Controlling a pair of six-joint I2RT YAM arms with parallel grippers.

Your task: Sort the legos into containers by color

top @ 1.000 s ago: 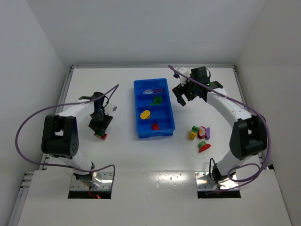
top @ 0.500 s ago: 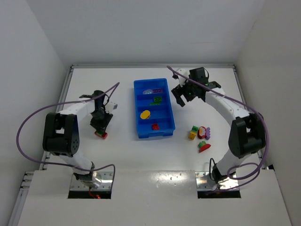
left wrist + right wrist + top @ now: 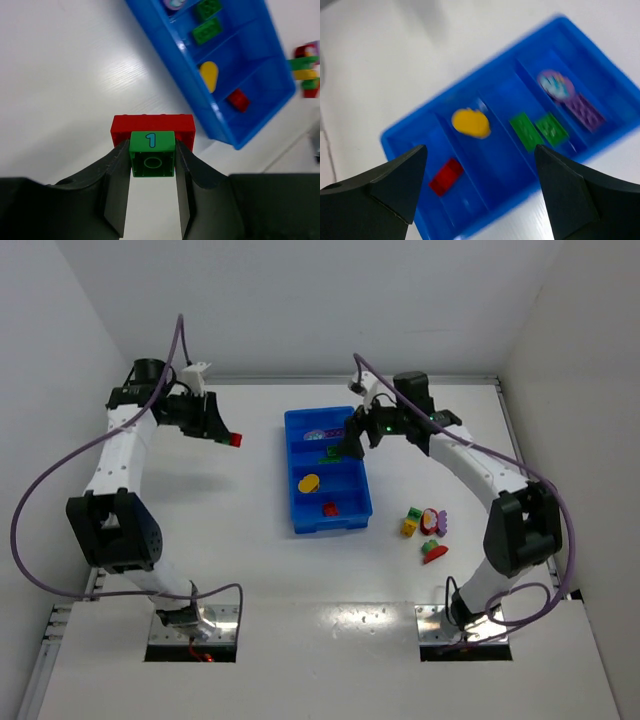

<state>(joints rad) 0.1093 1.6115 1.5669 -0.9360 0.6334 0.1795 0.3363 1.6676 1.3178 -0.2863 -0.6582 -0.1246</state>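
My left gripper (image 3: 222,433) is raised left of the blue tray (image 3: 296,508) and shut on a green brick marked 1 (image 3: 152,153) stuck to a red brick (image 3: 152,125). In the top view mostly the red brick (image 3: 236,439) shows. My right gripper (image 3: 352,440) is open and empty above the tray's right rim (image 3: 520,220). The tray's compartments hold purple pieces (image 3: 322,434), two green bricks (image 3: 333,452), a yellow piece (image 3: 309,482) and a red brick (image 3: 329,508). They show in the right wrist view too: yellow (image 3: 470,123), red (image 3: 446,176), green (image 3: 540,129).
A cluster of loose pieces lies on the white table right of the tray: yellow and green (image 3: 411,520), red and purple (image 3: 434,521), green and red (image 3: 434,551). Walls enclose the table on the left, back and right.
My left gripper has lifted the red and green bricks off the table and swung up and back toward the tray's far left. My right gripper has moved left over the tray.
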